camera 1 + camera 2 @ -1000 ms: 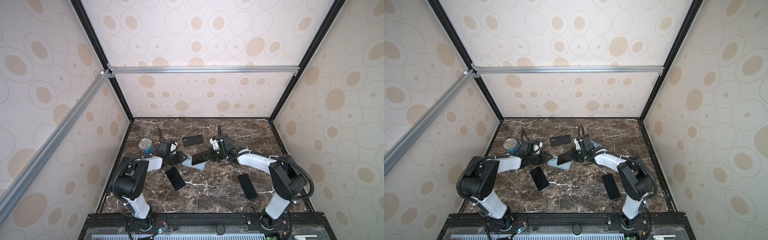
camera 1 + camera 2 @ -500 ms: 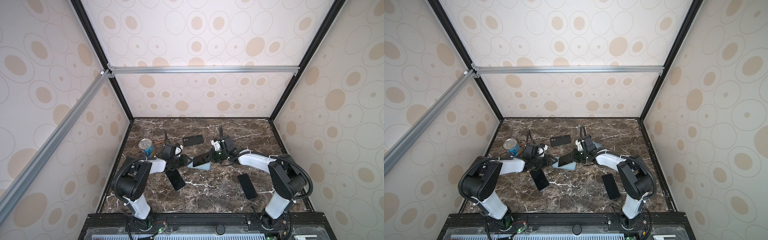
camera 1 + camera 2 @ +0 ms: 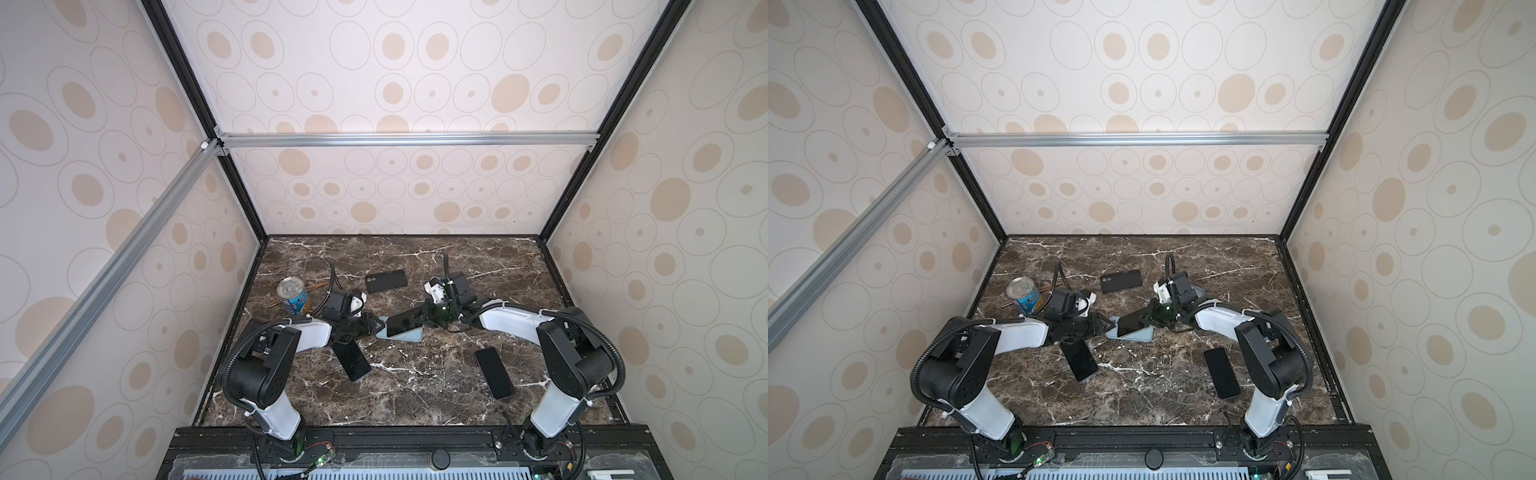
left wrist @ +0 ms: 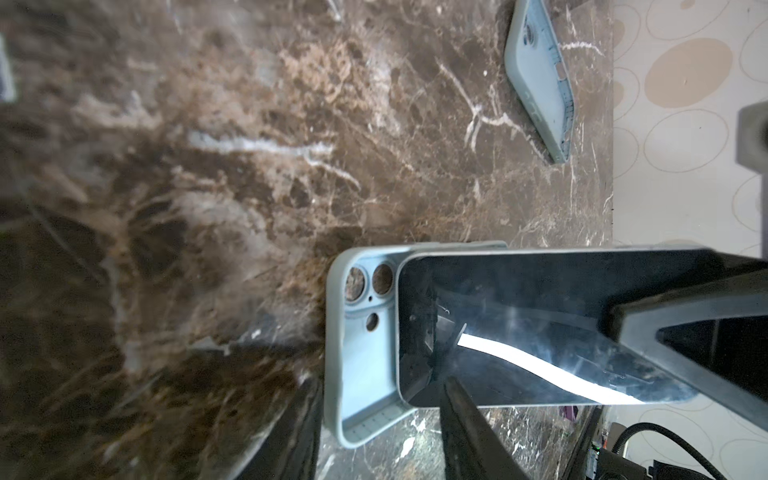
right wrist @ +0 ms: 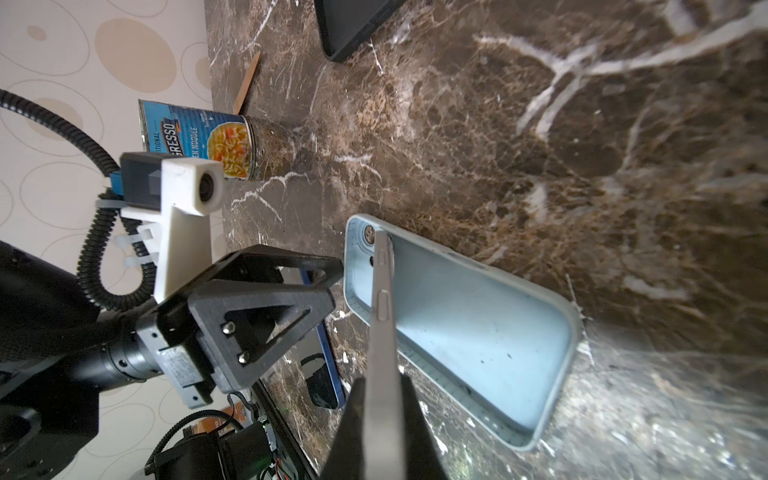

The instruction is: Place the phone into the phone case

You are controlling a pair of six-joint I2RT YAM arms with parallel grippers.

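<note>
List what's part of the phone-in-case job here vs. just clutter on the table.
Job: phone, shut in the right gripper; light blue case under it; left gripper, open at the case's end.

Clutter: soup can; wooden stick; black phone near left arm; black phone near right arm; dark phone or case at the back; second light blue case.

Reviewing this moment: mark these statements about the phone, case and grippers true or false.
1. The right gripper holds a dark-screened phone tilted over the light blue phone case. True.
2. The phone is fully seated. False: the case's camera cutouts are uncovered.
3. The blue-labelled soup can lies on its side. False: it stands upright.
4. Other dark phones lie flat on the brown marble table. True.
5. The left gripper clamps the can. False: it is open beside the case.
</note>
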